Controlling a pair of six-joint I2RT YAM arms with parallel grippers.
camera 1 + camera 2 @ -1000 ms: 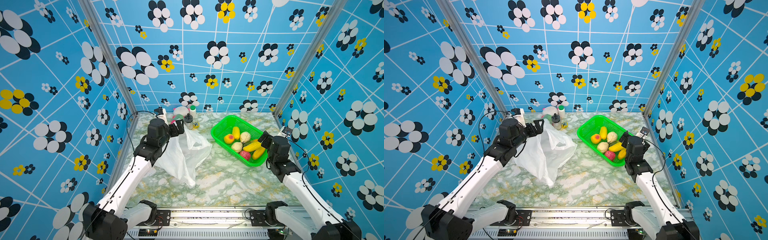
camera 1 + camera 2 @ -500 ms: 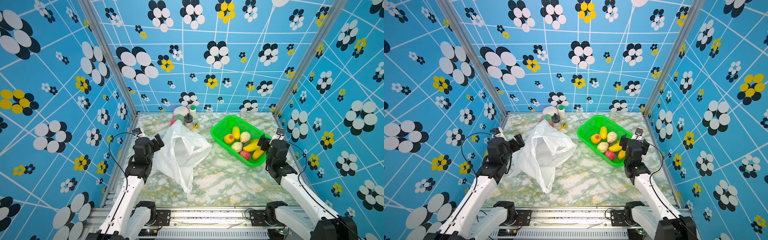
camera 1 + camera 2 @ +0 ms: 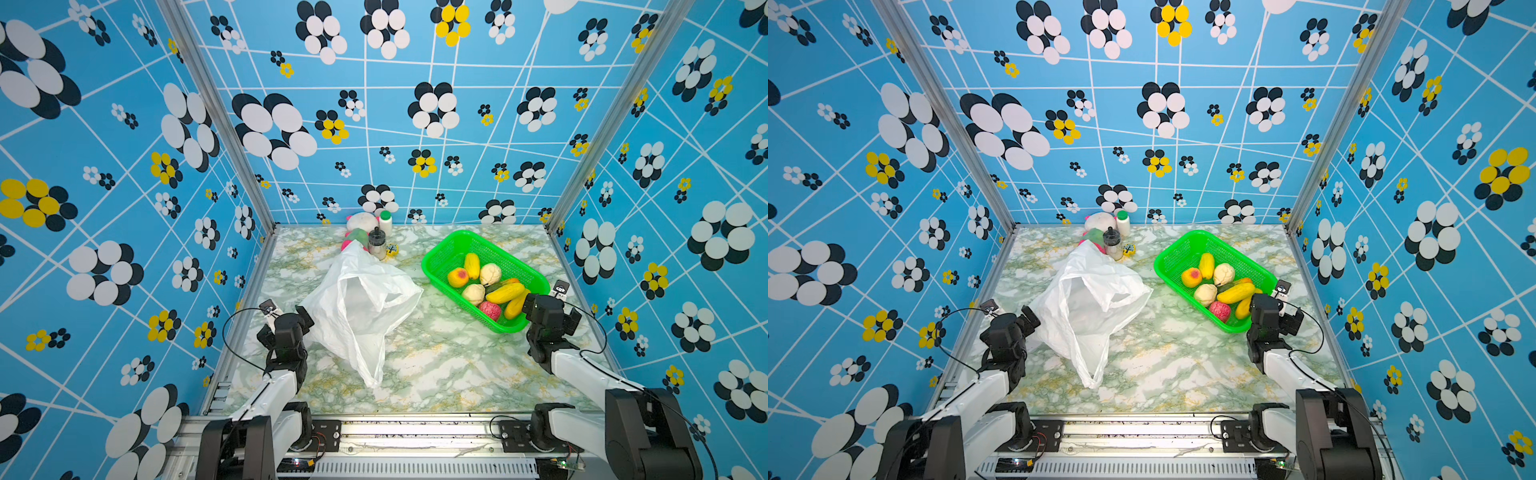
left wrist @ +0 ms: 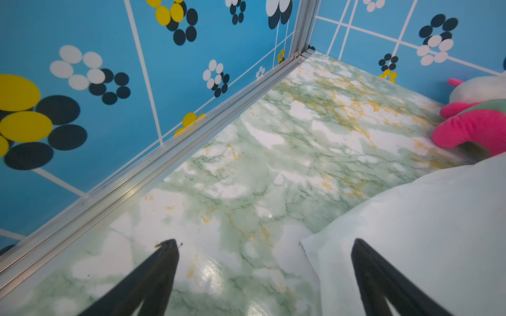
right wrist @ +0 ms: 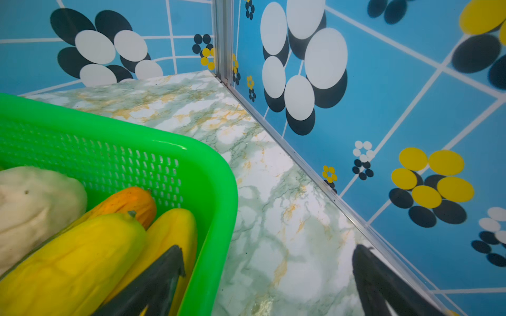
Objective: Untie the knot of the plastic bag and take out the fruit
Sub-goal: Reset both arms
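Observation:
The white plastic bag (image 3: 357,307) (image 3: 1084,307) lies slack on the marble table, mouth gaping; the knot does not show. Several fruit (image 3: 486,286) (image 3: 1219,282) lie in the green basket (image 3: 442,245) (image 3: 1175,246) at the right. My left gripper (image 3: 291,316) (image 3: 1017,318) (image 4: 262,242) stands open low by the bag's near-left corner. One finger is over the bag's film (image 4: 424,232), and nothing is held. My right gripper (image 3: 548,307) (image 3: 1273,311) (image 5: 268,247) is open at the basket's near corner (image 5: 213,175), one finger above a yellow fruit (image 5: 74,246).
A pink-and-white plush toy (image 3: 359,224) (image 4: 476,128), a black-lidded jar (image 3: 377,243) and a green-capped white bottle (image 3: 385,222) stand at the back, just beyond the bag. The patterned walls with metal rails (image 4: 164,164) (image 5: 315,169) run close beside each gripper.
My left arm has drawn back from the bag's far end to the near-left side. The bag has sagged flatter. My right arm has pulled back a little from the basket.

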